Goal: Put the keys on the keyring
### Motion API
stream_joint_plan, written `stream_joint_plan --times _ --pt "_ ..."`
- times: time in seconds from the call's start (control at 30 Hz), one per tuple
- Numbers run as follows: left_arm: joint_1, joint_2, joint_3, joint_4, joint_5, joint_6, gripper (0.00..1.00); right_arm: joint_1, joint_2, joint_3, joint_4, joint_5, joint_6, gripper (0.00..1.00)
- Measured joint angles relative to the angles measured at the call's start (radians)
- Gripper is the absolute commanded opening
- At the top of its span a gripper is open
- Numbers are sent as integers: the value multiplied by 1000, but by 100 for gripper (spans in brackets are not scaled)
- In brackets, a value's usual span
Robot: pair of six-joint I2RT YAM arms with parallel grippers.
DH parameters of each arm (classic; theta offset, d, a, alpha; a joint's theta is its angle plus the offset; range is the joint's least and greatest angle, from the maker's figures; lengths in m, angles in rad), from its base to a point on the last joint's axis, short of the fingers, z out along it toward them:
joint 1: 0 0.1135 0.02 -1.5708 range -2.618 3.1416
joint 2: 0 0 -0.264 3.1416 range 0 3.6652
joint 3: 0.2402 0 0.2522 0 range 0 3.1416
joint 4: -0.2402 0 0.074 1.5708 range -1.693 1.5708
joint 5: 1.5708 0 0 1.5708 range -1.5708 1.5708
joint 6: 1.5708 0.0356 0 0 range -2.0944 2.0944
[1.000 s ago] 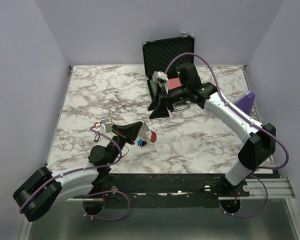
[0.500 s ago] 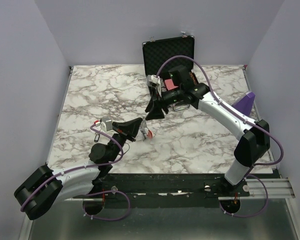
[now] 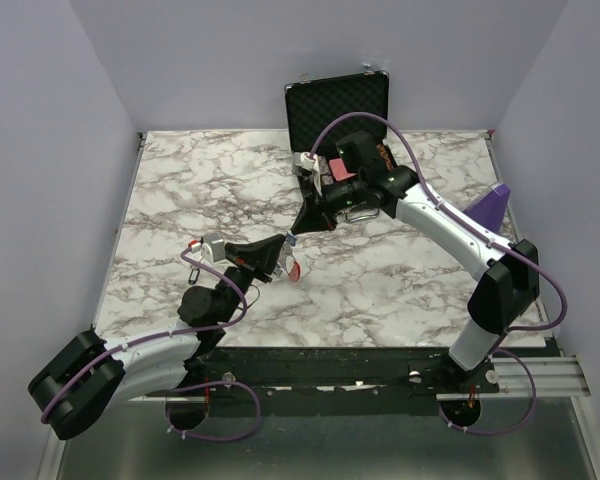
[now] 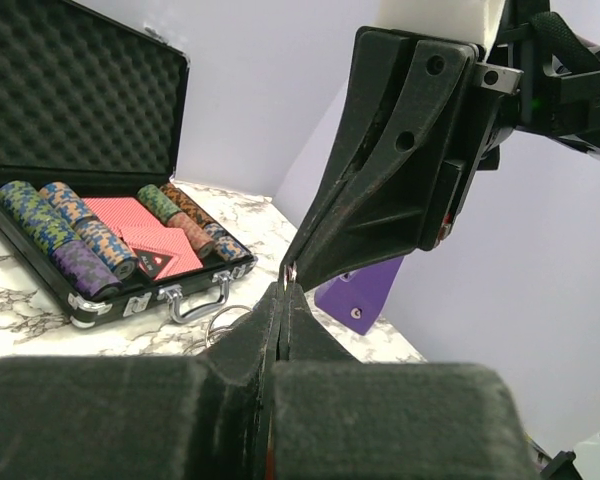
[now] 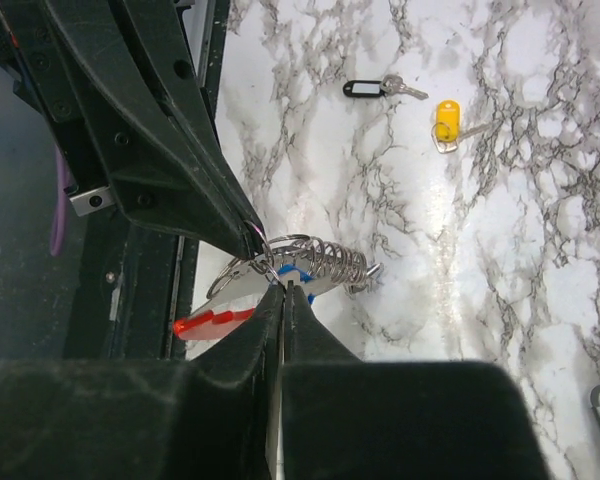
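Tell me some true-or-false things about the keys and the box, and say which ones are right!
1. The black case is open. True.
2. The case is empty. False: it holds chip stacks and red cards.
3. The yellow-tagged key hangs on the keyring. False: it lies on the table, apart from the keyring.
4. The left gripper and right gripper are close together. True: their tips nearly meet at the keyring.
5. A black-tagged key lies beside the yellow one. True.

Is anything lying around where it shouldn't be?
Yes. Two keys lie loose on the table: the dark-tag key and the yellow-tag key. They sit side by side, well apart from the keyring, so they look left behind.
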Motion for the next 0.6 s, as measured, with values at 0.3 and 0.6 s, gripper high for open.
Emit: stream_joint_plan --times 0.3,0.6 --pt "0 -2 0 0 0 16 0 2 0 4 -3 -1 -3 1" --pt "0 -15 0 -1 -1 42 0 8 0 -2 -1 -35 -11 1"
